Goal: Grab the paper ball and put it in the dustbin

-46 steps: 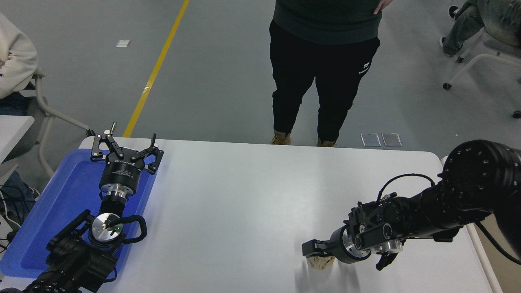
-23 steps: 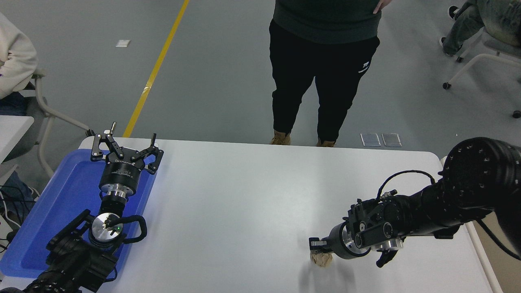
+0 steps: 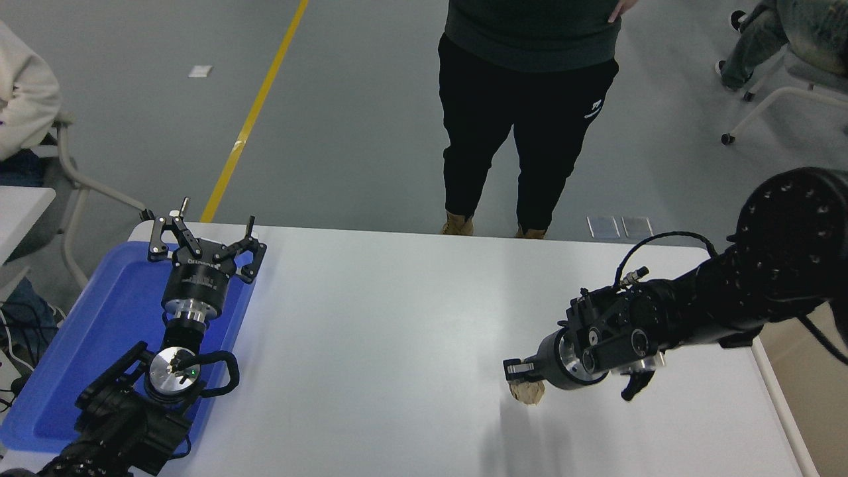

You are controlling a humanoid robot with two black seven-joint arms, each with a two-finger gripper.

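Observation:
The tan-brown paper ball [image 3: 528,392] hangs in my right gripper [image 3: 520,381], which is shut on it and holds it above the white table [image 3: 397,344] near the front right; its shadow lies on the table below. The right arm comes in from the right edge. My left gripper [image 3: 204,233] is parked at the lower left over the blue tray, fingers spread open and empty. Only a beige strip of the dustbin [image 3: 805,391] shows past the table's right edge, partly behind my right arm.
A shallow blue tray [image 3: 99,331] lies on the table's left end under the left arm. A person [image 3: 530,112] stands at the far side of the table. Chairs and seated people are at the far left and far right.
My right gripper has lifted the paper ball off the table and raised it, and the arm has moved up and slightly right. The left arm has not moved.

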